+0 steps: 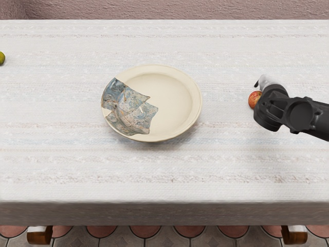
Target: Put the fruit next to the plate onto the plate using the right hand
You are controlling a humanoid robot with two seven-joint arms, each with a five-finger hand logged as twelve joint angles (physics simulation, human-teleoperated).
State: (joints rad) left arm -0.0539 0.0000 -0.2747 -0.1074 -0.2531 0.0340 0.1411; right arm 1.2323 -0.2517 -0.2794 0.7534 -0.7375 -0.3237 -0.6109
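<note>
Right hand (pixel 266 88) at red fruit (pixel 253 100)

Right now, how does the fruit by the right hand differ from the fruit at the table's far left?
The reddish fruit is red-orange; the greenish fruit is yellow-green. The reddish fruit sits right of the plate, partly hidden by the right hand; the greenish fruit sits far left, cut by the picture's edge. Both lie on the table, off the plate.

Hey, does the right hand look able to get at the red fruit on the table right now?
Probably yes. The right hand is right beside the fruit, partly covering its right side, with nothing between them.
</note>
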